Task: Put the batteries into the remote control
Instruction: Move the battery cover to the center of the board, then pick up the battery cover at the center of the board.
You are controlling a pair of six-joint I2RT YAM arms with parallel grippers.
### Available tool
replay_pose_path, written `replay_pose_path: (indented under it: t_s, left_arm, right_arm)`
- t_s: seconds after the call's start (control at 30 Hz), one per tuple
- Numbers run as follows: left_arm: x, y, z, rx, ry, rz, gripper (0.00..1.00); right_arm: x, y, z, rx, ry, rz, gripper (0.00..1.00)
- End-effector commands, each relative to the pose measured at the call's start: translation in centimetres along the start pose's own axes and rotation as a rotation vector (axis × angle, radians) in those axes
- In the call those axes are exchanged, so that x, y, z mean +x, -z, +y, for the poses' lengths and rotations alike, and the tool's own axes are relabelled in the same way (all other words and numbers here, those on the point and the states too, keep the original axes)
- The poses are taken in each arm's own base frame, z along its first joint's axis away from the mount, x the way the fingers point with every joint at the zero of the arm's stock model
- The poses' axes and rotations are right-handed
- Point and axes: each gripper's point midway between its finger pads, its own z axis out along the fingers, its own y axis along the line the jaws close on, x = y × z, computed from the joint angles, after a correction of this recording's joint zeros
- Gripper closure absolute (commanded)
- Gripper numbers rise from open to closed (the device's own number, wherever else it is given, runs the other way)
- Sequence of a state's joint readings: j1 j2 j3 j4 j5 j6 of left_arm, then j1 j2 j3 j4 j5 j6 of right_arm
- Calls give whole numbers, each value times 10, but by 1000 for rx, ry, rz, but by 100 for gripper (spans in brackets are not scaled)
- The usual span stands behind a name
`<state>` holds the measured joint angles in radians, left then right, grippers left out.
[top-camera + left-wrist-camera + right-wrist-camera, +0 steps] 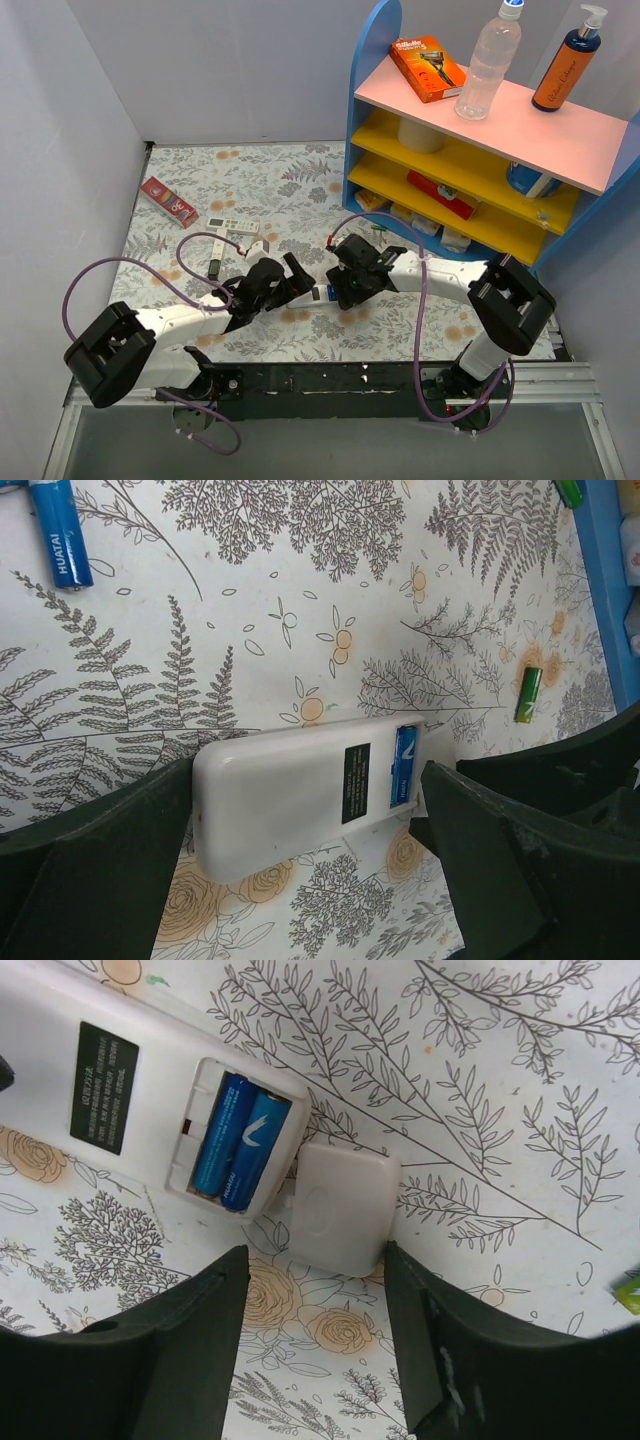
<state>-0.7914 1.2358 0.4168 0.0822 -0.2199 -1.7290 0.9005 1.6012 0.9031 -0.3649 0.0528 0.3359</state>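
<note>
Around the loose cover (340, 1205), the half-open, empty right gripper (315, 1253) may close off-centre and flick it away; the wide-open left gripper (310, 772) merely flanks the remote control (270, 800).

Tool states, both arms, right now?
Left tool: open, straddling the remote.
Right tool: open, cover between its fingers, not clamped.

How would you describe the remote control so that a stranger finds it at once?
On the floral table, look near the front, where the left gripper and right gripper meet. The remote control lies back up. Unlike the other white remote farther back, its bay is open, holding two blue batteries.
</note>
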Motion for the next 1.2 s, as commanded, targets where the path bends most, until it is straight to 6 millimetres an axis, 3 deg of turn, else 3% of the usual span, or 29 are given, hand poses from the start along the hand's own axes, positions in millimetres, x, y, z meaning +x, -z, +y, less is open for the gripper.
replay_pose_path:
  t_s: [0.0,0.2,0.33,0.4,0.5,0.67,0.7,0.83,1.0,1.17]
  left_arm:
    - [0,5,16,-71,-46,10,2]
    - [-15,12,31,-199,-81,-37,2]
    - [-25,19,38,-244,-138,-65,2]
    - [-33,25,33,-231,-148,-93,2]
    - [-52,42,19,-195,-162,-152,2]
    - [-99,91,-13,-108,-188,-299,2]
    - [-106,98,-17,-94,-194,-320,2]
    - [-144,141,-39,-38,-256,-451,2]
    - [-184,188,-34,-67,-290,-653,2]
    - [-202,208,-14,-113,-272,-806,2]
  right_arm:
    - [-7,13,9,-33,36,-7,32]
    - [-26,32,9,-33,90,-47,28]
    - [-38,42,4,-35,228,-88,29]
    - [-41,44,-2,-43,376,-99,28]
    - [-42,51,-5,-104,572,-116,26]
    - [-42,56,-13,-160,885,-185,25]
    - [-52,56,-13,-152,956,-239,25]
    - [-54,53,-20,-176,1009,-255,25]
    - [-41,39,-20,-253,1003,-141,24]
    - [-30,23,-23,-276,991,-84,14]
